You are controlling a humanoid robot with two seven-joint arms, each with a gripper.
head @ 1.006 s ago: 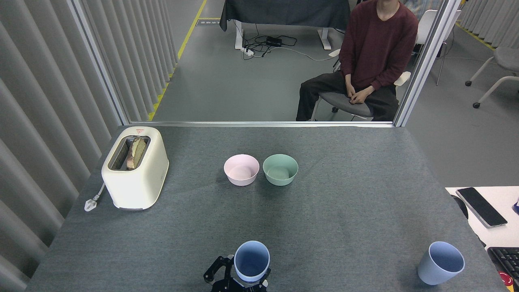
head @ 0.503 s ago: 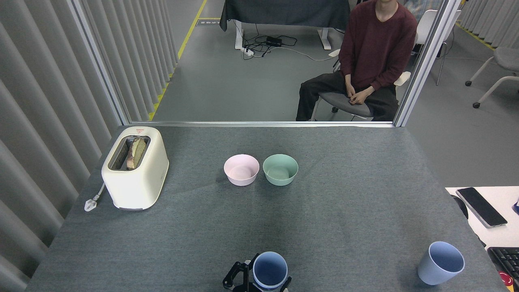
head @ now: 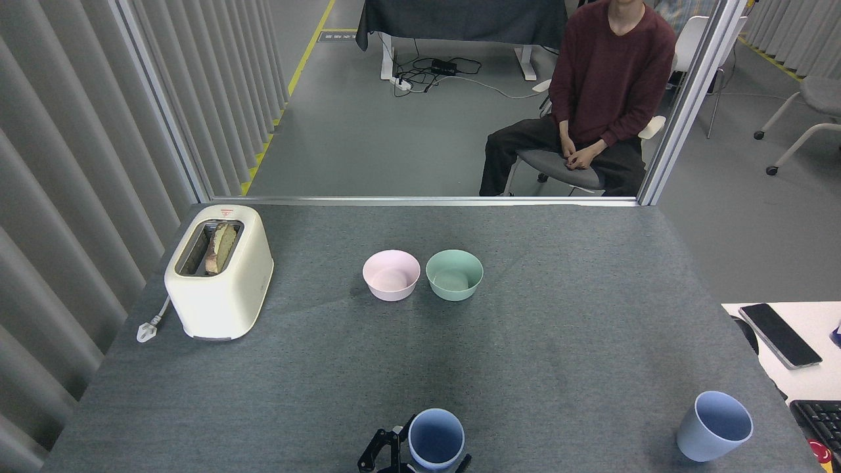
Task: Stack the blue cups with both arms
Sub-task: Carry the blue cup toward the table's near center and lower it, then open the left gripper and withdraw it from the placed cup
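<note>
One blue cup point(head: 435, 437) is at the bottom edge of the head view, near the table's front middle, mouth up. My left gripper point(head: 428, 461) is opening around it, with black fingers point(head: 380, 453) on both of its sides; the rest of the arm is cut off by the frame. The other blue cup point(head: 715, 426) stands alone near the table's front right corner, upright. My right gripper is out of view.
A cream toaster point(head: 219, 272) with bread stands at the left. A pink bowl point(head: 391, 274) and a mint-green bowl point(head: 454, 274) sit side by side mid-table. A person point(head: 604, 98) sits beyond the far edge. A side desk with a phone point(head: 780, 335) is at right.
My left gripper carried its blue cup to the right and a little nearer to me, then nearly stopped. The right-hand cup, bowls and toaster have not moved.
</note>
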